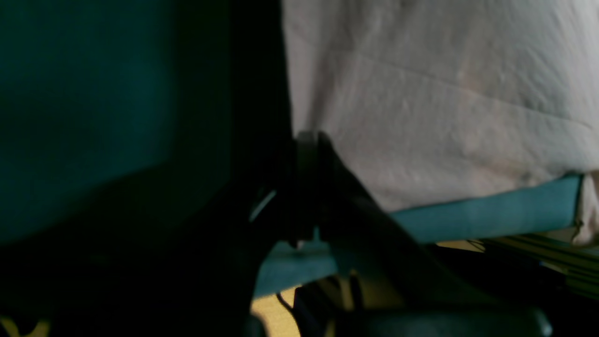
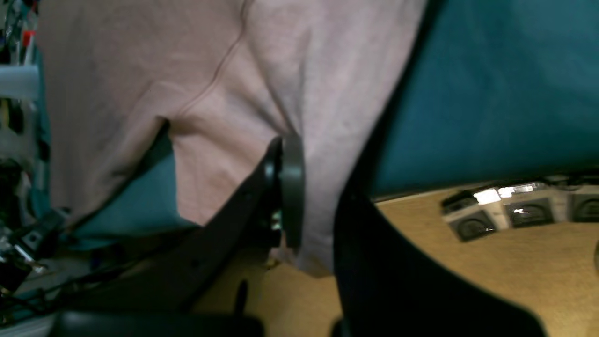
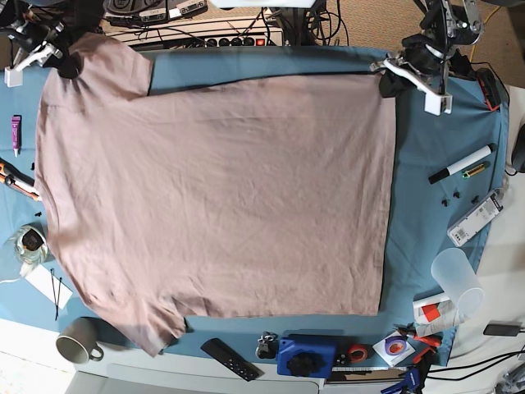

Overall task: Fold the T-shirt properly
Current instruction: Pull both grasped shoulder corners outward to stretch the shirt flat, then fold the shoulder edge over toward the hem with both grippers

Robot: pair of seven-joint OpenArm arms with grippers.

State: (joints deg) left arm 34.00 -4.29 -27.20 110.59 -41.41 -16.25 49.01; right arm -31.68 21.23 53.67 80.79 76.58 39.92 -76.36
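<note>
The T-shirt (image 3: 213,197) lies spread flat over the teal table cloth (image 3: 435,139), collar side toward the left of the base view and hem toward the right, still fully unfolded, w/ only light wrinkles. It is thin, soft cotton (so it will sag and drape, not keep any shape), light to lift, and a bit grippy on the cloth below, so dragging may bunch it. Good places to hold are corners and edges, where the fabric is doubled by a seam. The right gripper (image 2: 285,187) is closed on the shirt at the far sleeve and shoulder area; in the right wrist view the jaws pinch a fold of pink fabric near the table edge. The left gripper (image 1: 306,187) is closed too, at the far hem corner; in the left wrist view the fingers meet right at the fabric's edge, but it is dark there, so I judge it holds the corner rather than see it for sure. Both arms are at the far side of the table, approx. one at each far corner of the shirt. Around it lie a mug (image 3: 78,341), a marker (image 3: 459,164), a plastic cup (image 3: 458,279) and a blue box (image 3: 308,355).
</note>
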